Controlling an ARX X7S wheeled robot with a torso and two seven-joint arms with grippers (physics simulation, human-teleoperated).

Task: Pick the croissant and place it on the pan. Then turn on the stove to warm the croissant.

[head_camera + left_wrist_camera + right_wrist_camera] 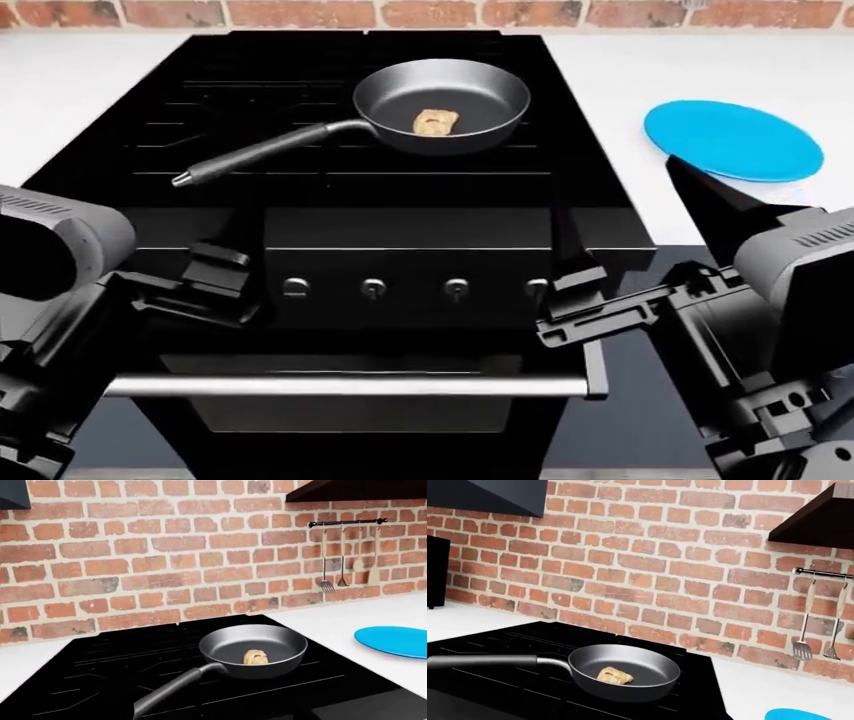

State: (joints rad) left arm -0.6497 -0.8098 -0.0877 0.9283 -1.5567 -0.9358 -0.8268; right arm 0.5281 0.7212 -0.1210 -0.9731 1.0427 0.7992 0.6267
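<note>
The left gripper (220, 272) hung at the stove's (400, 250) front edge, left of the knob row, holding nothing; whether its fingers were spread or pressed together could not be told from the head view. On the black grated cooktop, the pan's long black handle (254, 152) ran toward the front left corner, its end free of either gripper. The pan (441, 105) itself sat on the rear half of the cooktop, right of centre, and the croissant (435, 122) lay inside it, on the dark floor near the middle. Both wrist views showed the same pastry resting flat in the pan, with a red brick wall (167, 555) behind the range.

Four silver knobs (415, 288) showed on the front panel, above the steel bar handle (347, 386). The right gripper (577, 305) was at the right end of that row, close to the rightmost knob; contact could not be confirmed, nor could the set of its fingers. A blue plate (733, 139) lay on the white counter (747, 60) right of the stove, well apart from the pan. Utensils (342, 562) hung from a rail on the wall above that counter.
</note>
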